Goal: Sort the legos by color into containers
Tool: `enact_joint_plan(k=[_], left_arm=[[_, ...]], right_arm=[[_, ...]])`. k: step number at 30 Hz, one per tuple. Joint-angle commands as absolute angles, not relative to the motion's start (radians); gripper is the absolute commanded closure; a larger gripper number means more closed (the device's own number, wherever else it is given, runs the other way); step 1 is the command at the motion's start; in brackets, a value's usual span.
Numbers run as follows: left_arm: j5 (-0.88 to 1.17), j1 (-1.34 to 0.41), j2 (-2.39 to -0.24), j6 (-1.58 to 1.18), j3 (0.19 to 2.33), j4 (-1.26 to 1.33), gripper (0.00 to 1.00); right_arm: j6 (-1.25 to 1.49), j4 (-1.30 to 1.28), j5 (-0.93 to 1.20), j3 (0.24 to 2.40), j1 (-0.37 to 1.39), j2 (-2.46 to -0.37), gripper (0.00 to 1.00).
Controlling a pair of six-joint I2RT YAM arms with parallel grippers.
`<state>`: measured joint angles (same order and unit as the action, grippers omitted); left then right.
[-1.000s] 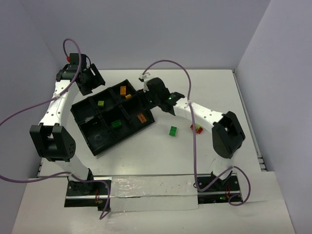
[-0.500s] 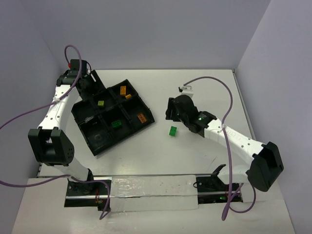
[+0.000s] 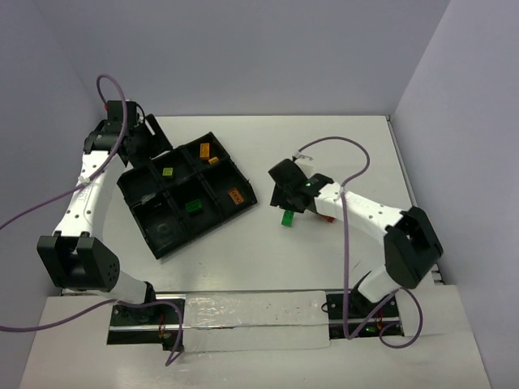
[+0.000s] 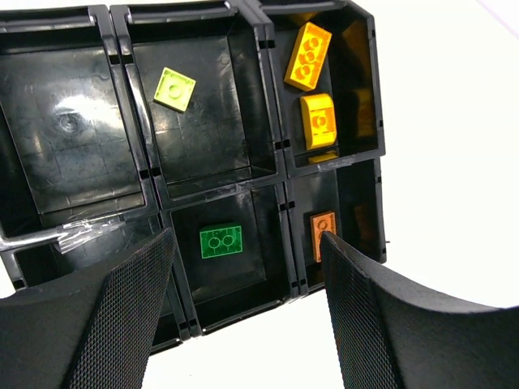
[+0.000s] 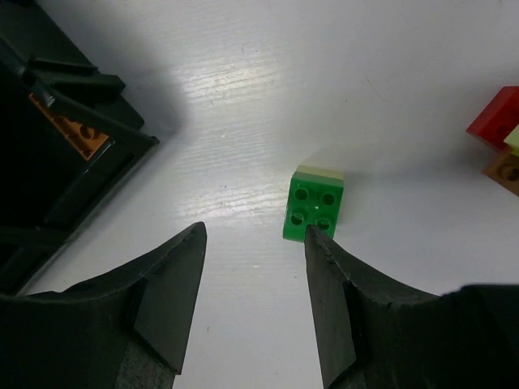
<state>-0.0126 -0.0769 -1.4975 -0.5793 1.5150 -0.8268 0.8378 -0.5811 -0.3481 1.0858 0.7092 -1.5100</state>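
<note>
walls (image 3: 284,57): plain pale grey | table (image 3: 243,267): white | light: soft, even

Off the right wrist view's edges the red brick (image 5: 496,117) and the tray (image 5: 81,85) are cut short, and in the left wrist view a finger (image 4: 105,316) hides most of the tray's nearest compartment.

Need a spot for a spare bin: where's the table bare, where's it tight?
Free: table between tray and near edge; far-right corner beyond right arm. Crowded: green lego and red cluster by that arm.
</note>
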Motion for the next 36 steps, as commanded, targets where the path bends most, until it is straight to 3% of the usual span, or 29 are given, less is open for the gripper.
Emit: enact_joint_plan(k=[1, 11, 14, 16, 21, 30, 36], left_arm=[[-0.017, -0.079, -1.436, -0.577, 1.496, -0.811, 0.21], [0.006, -0.078, -1.394, -0.561, 1.412, -0.769, 0.21], [0.011, -0.078, -1.389, -0.555, 1.398, -0.764, 0.21], [0.007, -0.078, -1.387, -0.547, 1.399, -0.768, 0.21], [0.006, -0.078, -1.387, -0.531, 1.403, -0.775, 0.21], [0.006, -0.08, -1.404, -0.534, 1.406, -0.765, 0.21], [0.006, -0.078, -1.404, -0.54, 1.412, -0.76, 0.21]], right_arm=[[0.947, -0.707, -0.41, 1.136, 0.727, -1.563, 0.4], [0.978, -0.679, -0.358, 1.105, 0.727, -1.62, 0.37], [0.982, -0.663, -0.352, 1.102, 0.727, -1.651, 0.34], [0.985, -0.667, -0.353, 1.112, 0.727, -1.67, 0.25], [0.975, -0.663, -0.353, 1.137, 0.727, -1.708, 0.24], [0.968, -0.664, -0.391, 1.138, 0.726, -1.725, 0.39], [0.959, -0.657, -0.405, 1.131, 0.726, -1.735, 0.58]])
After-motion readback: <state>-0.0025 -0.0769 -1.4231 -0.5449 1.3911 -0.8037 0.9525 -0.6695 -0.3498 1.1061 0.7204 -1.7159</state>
